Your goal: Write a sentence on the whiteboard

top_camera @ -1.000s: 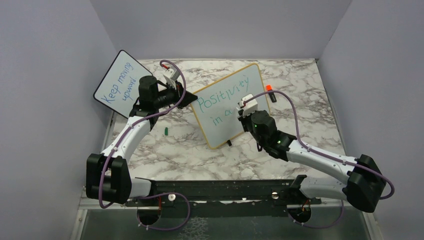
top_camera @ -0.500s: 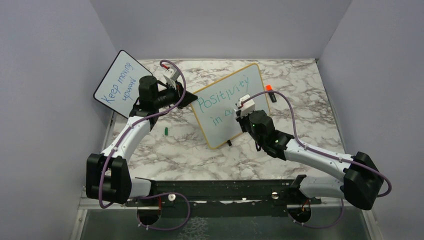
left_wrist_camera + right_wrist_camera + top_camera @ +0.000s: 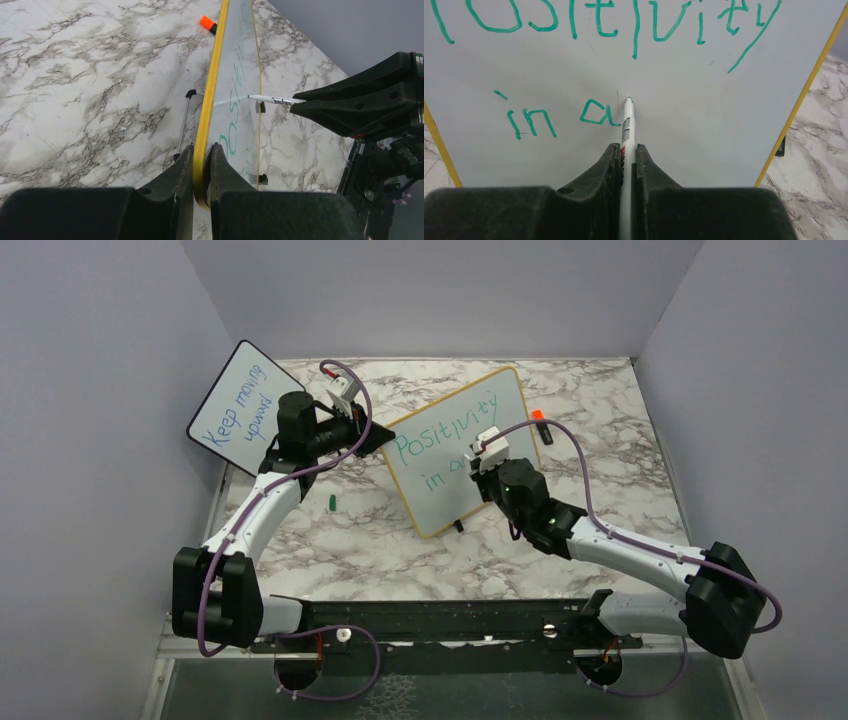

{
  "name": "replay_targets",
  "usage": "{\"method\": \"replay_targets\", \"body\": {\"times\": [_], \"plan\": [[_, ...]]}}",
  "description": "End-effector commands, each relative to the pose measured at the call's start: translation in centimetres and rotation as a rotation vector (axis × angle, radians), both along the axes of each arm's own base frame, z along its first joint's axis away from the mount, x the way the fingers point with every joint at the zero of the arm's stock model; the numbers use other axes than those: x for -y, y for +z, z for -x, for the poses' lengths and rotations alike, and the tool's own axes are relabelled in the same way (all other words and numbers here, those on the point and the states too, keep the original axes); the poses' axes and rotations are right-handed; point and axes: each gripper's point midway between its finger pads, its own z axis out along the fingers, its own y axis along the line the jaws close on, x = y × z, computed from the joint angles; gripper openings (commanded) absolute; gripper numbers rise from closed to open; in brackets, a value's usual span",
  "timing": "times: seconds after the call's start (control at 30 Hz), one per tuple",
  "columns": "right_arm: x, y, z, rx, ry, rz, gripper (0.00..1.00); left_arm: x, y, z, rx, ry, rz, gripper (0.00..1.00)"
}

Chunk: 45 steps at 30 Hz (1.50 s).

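Observation:
The whiteboard (image 3: 440,480) with a yellow-orange frame stands tilted at the table's middle. Green writing on it reads "Positivity" above "in a" (image 3: 594,112). My left gripper (image 3: 202,152) is shut on the board's yellow left edge (image 3: 212,85) and holds it upright. My right gripper (image 3: 626,150) is shut on a white marker (image 3: 627,125) whose tip touches the board just right of the "a". In the left wrist view the marker (image 3: 267,99) meets the board face from the right.
A smaller black-framed board (image 3: 235,405) with blue "Keep moving upward" leans at the back left. An orange cap (image 3: 538,415) lies behind the whiteboard; it shows in the left wrist view (image 3: 206,22). A green cap (image 3: 331,503) lies on the marble.
My right gripper has shifted slightly left along the board with the marker, starting the letter after the "a". The left arm and the board have not moved.

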Motion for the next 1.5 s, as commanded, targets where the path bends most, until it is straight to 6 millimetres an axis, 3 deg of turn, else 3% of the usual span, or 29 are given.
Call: {"method": "replay_targets", "body": {"times": [0.0,0.27,0.83,1.27,1.47], "plan": [[-1.3,1.7,-0.4,0.027,0.043,-0.051,0.00,-0.7,-4.9,0.2,-0.111,0.033,-0.105,0.00],[-1.3,0.5,0.6,-0.018,0.081,-0.020,0.00,-0.7,-4.9,0.2,-0.112,0.033,-0.105,0.00],[1.6,-2.1,1.2,-0.064,0.001,0.077,0.00,-0.7,-4.9,0.2,-0.111,0.034,-0.105,0.00],[2.0,-1.3,0.1,-0.026,-0.051,0.071,0.00,-0.7,-4.9,0.2,-0.109,0.033,-0.104,0.00],[1.7,0.5,0.3,0.005,-0.018,0.029,0.00,-0.7,-4.9,0.2,-0.109,0.033,-0.105,0.00]]}}
